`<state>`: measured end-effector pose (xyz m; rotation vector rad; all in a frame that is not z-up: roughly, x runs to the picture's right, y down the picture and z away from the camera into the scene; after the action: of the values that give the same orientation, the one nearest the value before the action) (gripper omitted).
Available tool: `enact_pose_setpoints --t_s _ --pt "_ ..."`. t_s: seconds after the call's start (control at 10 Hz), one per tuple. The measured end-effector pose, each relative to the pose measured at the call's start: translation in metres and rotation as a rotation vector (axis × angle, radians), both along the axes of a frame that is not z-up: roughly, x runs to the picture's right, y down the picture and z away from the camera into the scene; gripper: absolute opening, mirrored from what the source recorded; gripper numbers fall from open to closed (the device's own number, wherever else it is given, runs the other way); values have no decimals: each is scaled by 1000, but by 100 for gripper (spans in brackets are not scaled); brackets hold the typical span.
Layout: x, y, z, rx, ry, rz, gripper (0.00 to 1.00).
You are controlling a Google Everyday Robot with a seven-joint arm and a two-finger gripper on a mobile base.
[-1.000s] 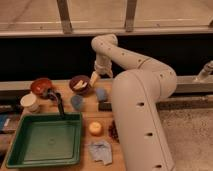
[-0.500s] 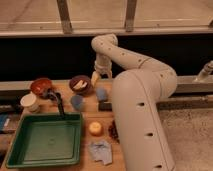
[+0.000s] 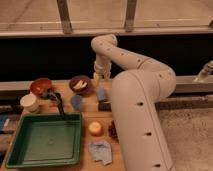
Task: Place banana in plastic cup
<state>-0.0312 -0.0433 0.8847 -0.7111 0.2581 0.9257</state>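
Observation:
The banana (image 3: 79, 86) is a pale cream curved piece lying inside the purple bowl (image 3: 80, 78) at the back of the wooden table. The plastic cup (image 3: 76, 102) is small, round and blue-grey, and stands just in front of the bowl. My gripper (image 3: 97, 78) hangs from the white arm right beside the bowl's right rim, behind and to the right of the cup. The arm's large white body fills the right half of the view.
A red bowl (image 3: 41, 86) and a cream-white cup (image 3: 29, 102) stand at the left. A black utensil (image 3: 57, 101) lies behind a green tray (image 3: 45, 141). A light-blue squarish object (image 3: 101, 94), a yellow-orange fruit (image 3: 95, 128) and a crumpled blue bag (image 3: 101, 151) lie nearby.

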Motion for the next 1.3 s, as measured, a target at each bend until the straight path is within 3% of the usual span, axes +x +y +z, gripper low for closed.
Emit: enact_pose_setpoints --t_s 0.4,0.6,0.8,1.1,1.3 --pt "-69 -4 16 -21 -82 -103 50" --pt "-90 -6 23 -22 -117 -126 50" --pt "-105 -10 28 16 -153 -91 50" --pt "-104 -10 28 69 -208 -3 50" --pt "-108 -1 32 64 -238 12 50"
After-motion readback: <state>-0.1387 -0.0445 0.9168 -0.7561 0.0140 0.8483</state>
